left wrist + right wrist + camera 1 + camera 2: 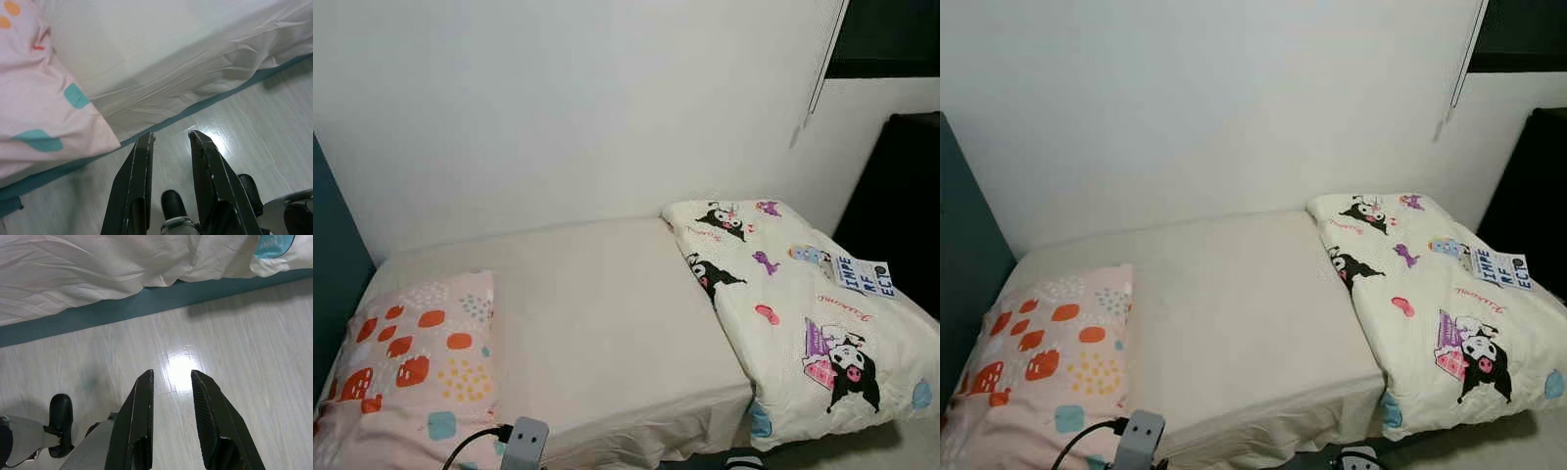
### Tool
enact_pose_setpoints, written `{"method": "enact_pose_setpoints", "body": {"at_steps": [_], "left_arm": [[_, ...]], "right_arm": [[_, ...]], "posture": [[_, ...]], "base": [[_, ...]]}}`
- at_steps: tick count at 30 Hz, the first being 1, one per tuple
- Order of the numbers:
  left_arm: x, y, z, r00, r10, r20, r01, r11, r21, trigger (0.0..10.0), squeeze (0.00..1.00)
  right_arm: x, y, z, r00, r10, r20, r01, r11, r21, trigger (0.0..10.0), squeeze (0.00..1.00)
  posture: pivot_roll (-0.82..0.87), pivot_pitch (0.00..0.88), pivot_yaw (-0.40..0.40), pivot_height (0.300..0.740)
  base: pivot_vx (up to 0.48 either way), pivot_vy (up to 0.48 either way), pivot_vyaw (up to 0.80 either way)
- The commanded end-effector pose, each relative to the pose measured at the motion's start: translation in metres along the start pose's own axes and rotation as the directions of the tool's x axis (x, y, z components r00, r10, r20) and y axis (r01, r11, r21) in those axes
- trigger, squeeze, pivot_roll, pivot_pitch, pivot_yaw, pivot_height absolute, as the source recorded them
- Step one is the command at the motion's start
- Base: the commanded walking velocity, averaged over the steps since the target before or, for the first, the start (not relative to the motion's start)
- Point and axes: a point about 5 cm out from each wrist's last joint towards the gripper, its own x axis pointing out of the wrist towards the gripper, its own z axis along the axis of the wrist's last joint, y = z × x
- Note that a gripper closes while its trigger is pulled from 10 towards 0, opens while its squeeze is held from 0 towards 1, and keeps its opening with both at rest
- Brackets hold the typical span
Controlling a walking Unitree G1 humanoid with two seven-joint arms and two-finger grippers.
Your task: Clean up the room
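Left gripper (170, 139): hangs low by the bed's near side, fingers spread, nothing between them; floor under the tips.
Right gripper (171, 377): also low over the floor, fingers apart, pinching nothing.
Bed (607, 313): ahead of both grippers, against a white wall (558, 108); cream sheet (195, 63) hangs over the near edge, just beyond the left fingertips.
Pillow (416, 357): pink with orange and teal spots, on the bed's left end; its corner droops over the edge, near the left gripper and to its outer side.
Quilt (803, 313): white cartoon print, bunched on the bed's right end, one corner hanging off the edge beyond the right gripper.
Bed base (146, 301): teal strip between sheet and floor.
Floor (254, 357): pale wood, glare spot just past the right fingertips.
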Motion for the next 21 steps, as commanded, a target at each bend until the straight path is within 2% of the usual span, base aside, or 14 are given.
{"method": "enact_pose_setpoints", "body": {"at_steps": [1, 6, 15, 19, 21], "left_arm": [[-0.002, 0.0, -0.007, 0.999, 0.011, -0.03, -0.012, 1.0, -0.028, 10.0, 0.0], [-0.003, 0.003, -0.008, 0.999, 0.029, -0.034, -0.03, 0.999, -0.04, 10.0, 0.0], [-0.006, 0.009, -0.015, 0.998, 0.037, -0.058, -0.04, 0.998, -0.051, 10.0, 0.0], [-0.007, 0.008, -0.016, 0.998, 0.026, -0.056, -0.027, 0.999, -0.027, 10.0, 0.0], [-0.007, 0.008, -0.016, 0.998, 0.027, -0.054, -0.029, 0.999, -0.029, 10.0, 0.0]], "right_arm": [[0.0, -0.001, -0.001, 1.0, -0.002, -0.004, 0.002, 1.0, -0.007, 10.0, 0.0], [-0.001, 0.001, -0.002, 0.999, 0.046, -0.017, -0.047, 0.998, -0.051, 10.0, 0.0], [-0.001, 0.011, -0.006, 0.999, 0.028, -0.037, -0.03, 0.997, -0.077, 10.0, 0.0], [0.0, 0.015, -0.005, 1.0, 0.001, -0.026, 0.0, 0.999, 0.041, 10.0, 0.0], [0.0, 0.015, -0.004, 1.0, 0.002, -0.025, -0.001, 0.999, 0.039, 10.0, 0.0]], "posture": [[-0.01, 0.034, -0.032, 0.74], [-0.01, 0.034, -0.041, 0.74], [-0.01, 0.033, -0.011, 0.74], [0.01, 0.04, -0.026, 0.74], [0.01, 0.04, -0.026, 0.74]], "base": [[0.0, 0.0, 0.0], [0.0, 0.0, 0.0], [0.0, 0.0, 0.0], [0.0, 0.0, 0.0], [0.0, 0.0, 0.0]]}}
